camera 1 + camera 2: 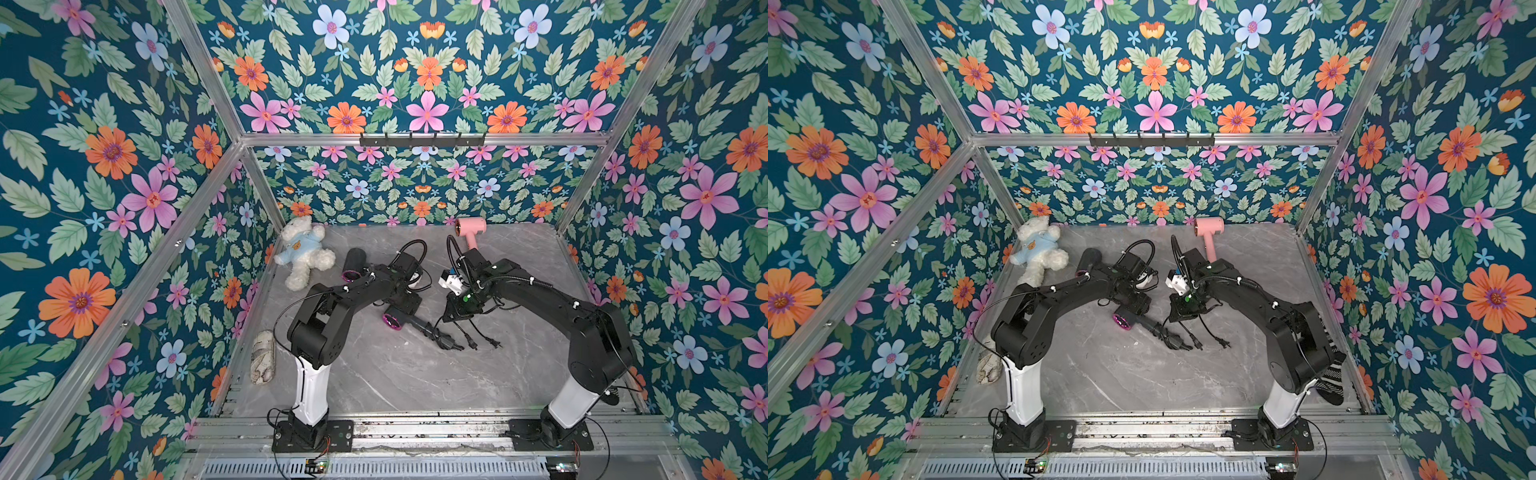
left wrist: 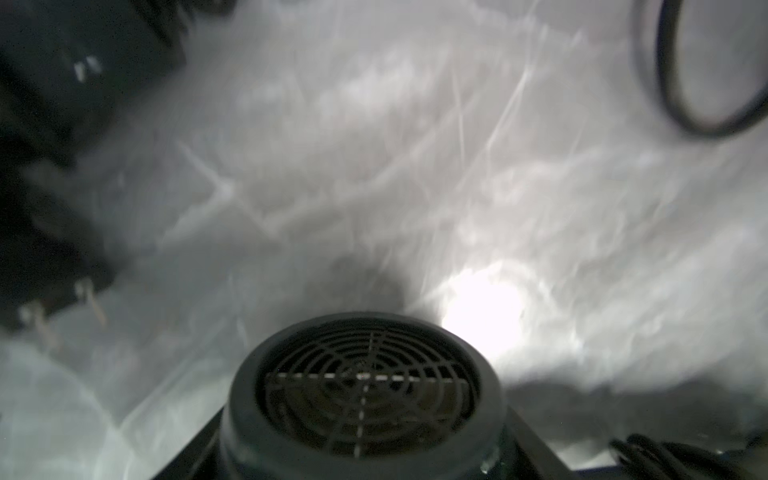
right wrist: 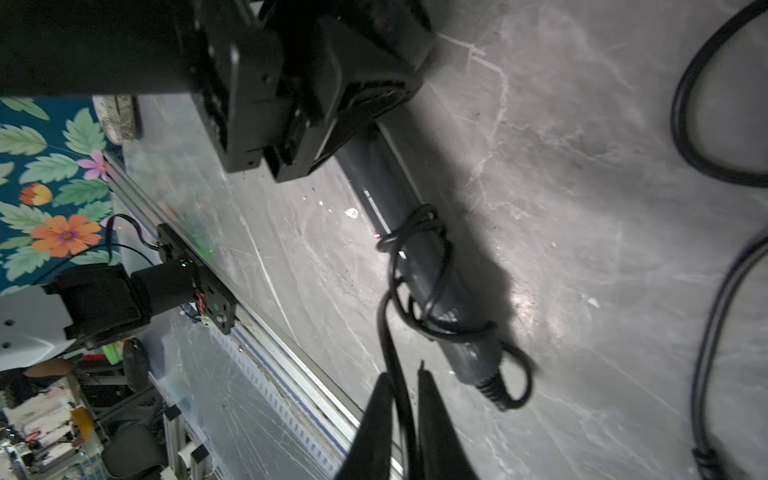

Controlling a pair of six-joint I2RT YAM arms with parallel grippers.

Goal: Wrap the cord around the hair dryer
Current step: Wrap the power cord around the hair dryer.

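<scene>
A black hair dryer (image 1: 399, 322) with a magenta ring lies on the grey marble table (image 1: 407, 374) between the arms. My left gripper (image 1: 402, 308) is shut on its head, and the rear grille (image 2: 365, 382) fills the space between the jaws in the left wrist view. The black cord (image 3: 419, 266) is looped a few times round the dryer's handle (image 3: 386, 183). From there it runs between the fingers of my right gripper (image 3: 403, 376), which is shut on it just off the handle's end. In both top views the right gripper (image 1: 1177, 318) hangs beside the handle.
A second black dryer (image 1: 355, 262), a white teddy bear (image 1: 305, 253) and a pink dryer (image 1: 471, 230) lie at the back. Loose cords with plugs (image 1: 484, 338) trail on the table under the right wrist. A patterned pouch (image 1: 262, 357) sits at the left edge, a striped sock (image 1: 1331, 374) at the right.
</scene>
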